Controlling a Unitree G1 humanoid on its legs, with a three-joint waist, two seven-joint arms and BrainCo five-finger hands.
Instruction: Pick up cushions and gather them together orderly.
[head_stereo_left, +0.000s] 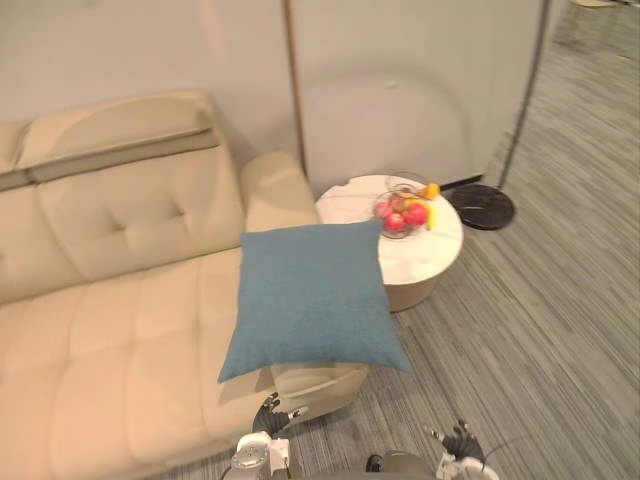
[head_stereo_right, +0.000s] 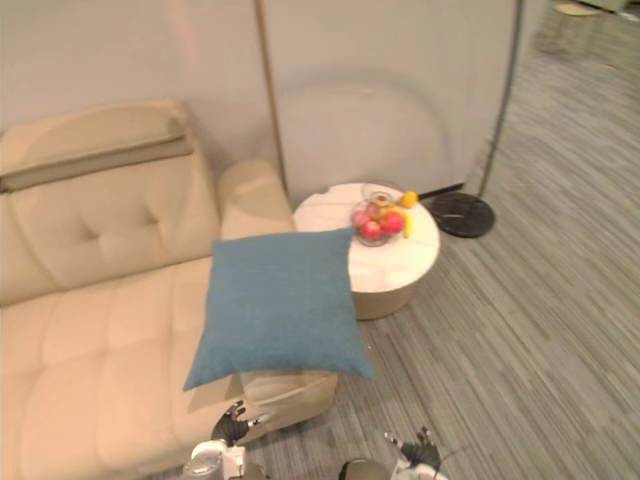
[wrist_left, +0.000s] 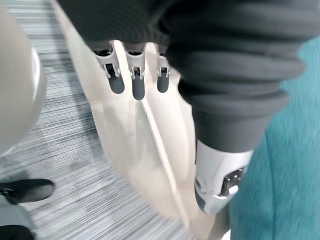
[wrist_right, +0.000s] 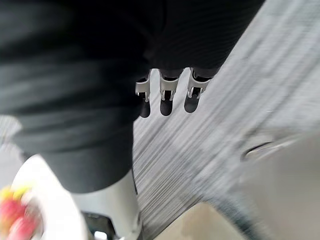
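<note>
Left wrist view: cushion (wrist_left: 292, 165) beside left hand (wrist_left: 138, 82)

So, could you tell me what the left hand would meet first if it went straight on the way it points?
Probably the sofa: the left hand aims at its beige front corner, just under the blue cushion. Depth is unclear, so take that loosely.

Wears a dark ribbed cover in thick soft folds over the left hand (wrist_left: 215, 60) and wrist. Shows silver fingers (wrist_left: 138, 80) with rounded dark tips and a pale silver thumb (wrist_left: 220, 172) with black insets. Repeats the same ribbing, silver and dark tips on the right hand (wrist_right: 90, 75).
</note>
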